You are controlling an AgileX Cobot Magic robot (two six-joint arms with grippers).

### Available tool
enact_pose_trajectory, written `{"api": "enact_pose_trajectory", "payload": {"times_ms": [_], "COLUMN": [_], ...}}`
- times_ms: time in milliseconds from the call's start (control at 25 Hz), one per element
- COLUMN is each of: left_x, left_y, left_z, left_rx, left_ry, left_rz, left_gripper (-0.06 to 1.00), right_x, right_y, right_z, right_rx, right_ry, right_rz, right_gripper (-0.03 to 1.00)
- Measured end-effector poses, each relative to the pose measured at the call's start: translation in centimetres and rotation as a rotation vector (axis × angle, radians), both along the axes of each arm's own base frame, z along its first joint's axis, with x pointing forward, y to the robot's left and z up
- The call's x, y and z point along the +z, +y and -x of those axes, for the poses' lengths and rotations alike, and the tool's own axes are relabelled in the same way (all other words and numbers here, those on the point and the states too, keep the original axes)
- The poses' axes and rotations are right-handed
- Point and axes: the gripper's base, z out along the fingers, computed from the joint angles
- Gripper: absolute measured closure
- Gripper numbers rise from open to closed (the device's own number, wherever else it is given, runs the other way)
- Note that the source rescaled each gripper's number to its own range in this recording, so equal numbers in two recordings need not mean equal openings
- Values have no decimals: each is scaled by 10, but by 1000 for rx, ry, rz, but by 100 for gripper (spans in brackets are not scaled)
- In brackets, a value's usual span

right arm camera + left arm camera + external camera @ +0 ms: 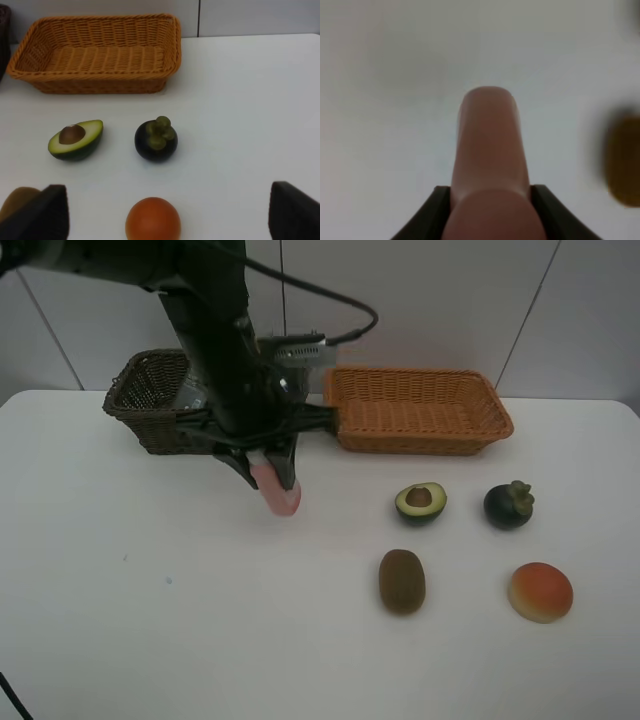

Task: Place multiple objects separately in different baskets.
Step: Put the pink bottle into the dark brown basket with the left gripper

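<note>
In front of the dark basket [150,400], the left end effector [270,475] grips the pink bottle [282,498]. The right end effector [170,215] stands wide, facing the mangosteen [155,140].

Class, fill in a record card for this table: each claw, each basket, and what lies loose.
Left claw: shut on pink bottle, in front of dark basket
Right claw: open, holding nothing
Orange basket: nothing inside
Dark basket: contents cannot be told
Loose on table: avocado, mangosteen, kiwi, orange fruit
</note>
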Motion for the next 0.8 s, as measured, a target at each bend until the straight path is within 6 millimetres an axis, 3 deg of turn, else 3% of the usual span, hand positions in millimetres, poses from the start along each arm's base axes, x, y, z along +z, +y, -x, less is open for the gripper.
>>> {"api": "enact_pose_trajectory", "payload": {"times_ms": [120, 240, 360, 520, 680, 720, 800], "left_x": [44, 69, 79, 74, 51, 44, 32], "left_y": [15, 46, 84, 119, 131, 130, 129], "left_z": [-29, -57, -79, -98, -114, -117, -121], "left_rx": [49, 123, 210, 278, 264, 252, 244], "left_ry": [-119, -212, -272, -307, -301, -293, -277], "left_rz": [47, 53, 52, 30, -4, -13, -21], "left_gripper": [68, 68, 68, 68, 65, 60, 39], "right_x": [0, 0, 0, 0, 0, 0, 0], "right_y": [0, 0, 0, 0, 0, 0, 0], "right_z": [0, 0, 0, 0, 0, 0, 0], "right_rx": [0, 0, 0, 0, 0, 0, 0], "right_ry": [0, 0, 0, 0, 0, 0, 0], "right_rz": [0, 0, 0, 0, 0, 0, 0], "right_gripper": [-3, -3, -3, -3, -3, -3, -3]}}
